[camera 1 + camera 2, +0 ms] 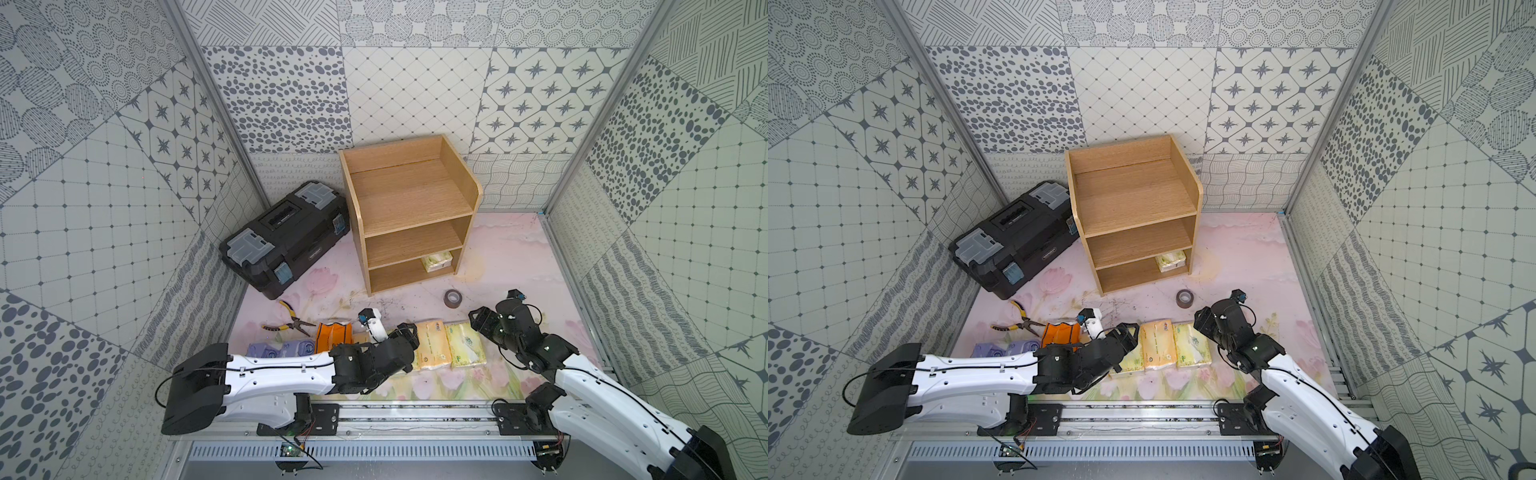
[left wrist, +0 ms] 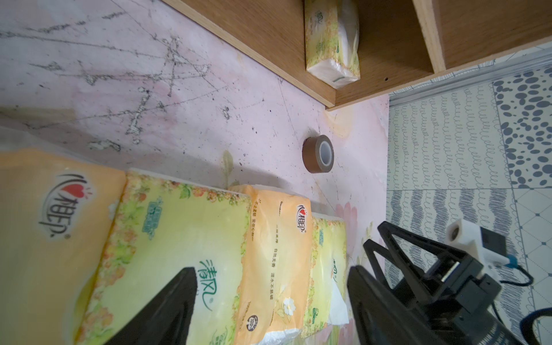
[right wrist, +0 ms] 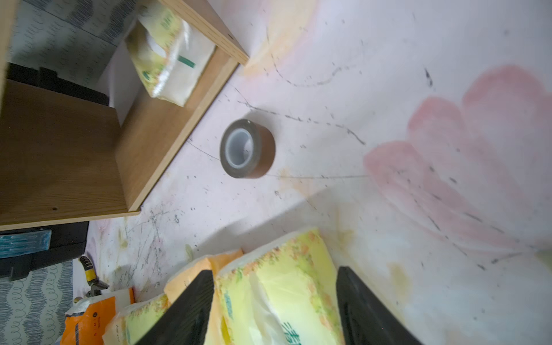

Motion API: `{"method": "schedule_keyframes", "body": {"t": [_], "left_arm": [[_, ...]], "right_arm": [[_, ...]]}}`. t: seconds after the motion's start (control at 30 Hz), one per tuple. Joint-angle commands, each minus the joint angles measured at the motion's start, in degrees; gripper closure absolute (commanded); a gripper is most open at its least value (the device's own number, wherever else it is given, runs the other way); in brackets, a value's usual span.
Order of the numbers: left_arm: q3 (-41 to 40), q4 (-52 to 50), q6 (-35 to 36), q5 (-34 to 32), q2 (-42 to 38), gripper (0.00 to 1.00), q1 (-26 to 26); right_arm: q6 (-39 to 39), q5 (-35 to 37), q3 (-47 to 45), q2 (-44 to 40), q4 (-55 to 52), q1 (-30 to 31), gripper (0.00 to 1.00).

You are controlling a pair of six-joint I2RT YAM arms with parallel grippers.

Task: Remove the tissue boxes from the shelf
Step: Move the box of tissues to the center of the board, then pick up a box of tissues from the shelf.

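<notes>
Both arms point(image 1: 282, 370) bent low; left jaws wide, right jaws open near tissue pack point(image 3: 286, 283)

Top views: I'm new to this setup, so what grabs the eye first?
The wooden shelf at the back stands almost bare, with one tissue pack in its bottom tier. A row of tissue packs lies on the near side in front of it, and a black toolbox sits beside the shelf.

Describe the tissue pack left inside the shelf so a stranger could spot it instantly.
Find the light wooden shelf beside the black toolbox. In its lowest compartment, toward the right side, lies a yellow-green tissue pack. It alone sits inside the shelf.
</notes>
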Motion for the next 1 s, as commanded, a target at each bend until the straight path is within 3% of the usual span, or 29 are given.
{"method": "schedule_keyframes", "body": {"t": [0.0,0.27,0.63,0.97], "left_arm": [[-1.0,0.6,0.0,0.0,-1.5,0.16,1.8],[-3.0,1.6,2.5,-1.1,-5.7,0.16,3.4],[-6.0,1.9,4.2,-3.1,-10.4,0.15,3.8],[-8.1,3.5,4.4,-3.3,-12.5,0.15,3.8]], "right_arm": [[-1.9,1.8,3.6,5.6,8.2,-0.1,0.38],[4.6,-0.1,8.5,25.1,27.7,-0.4,0.54],[11.3,-0.2,17.0,42.8,40.1,-1.7,0.52],[16.3,0.7,20.6,51.4,45.7,-1.9,0.54]]}}
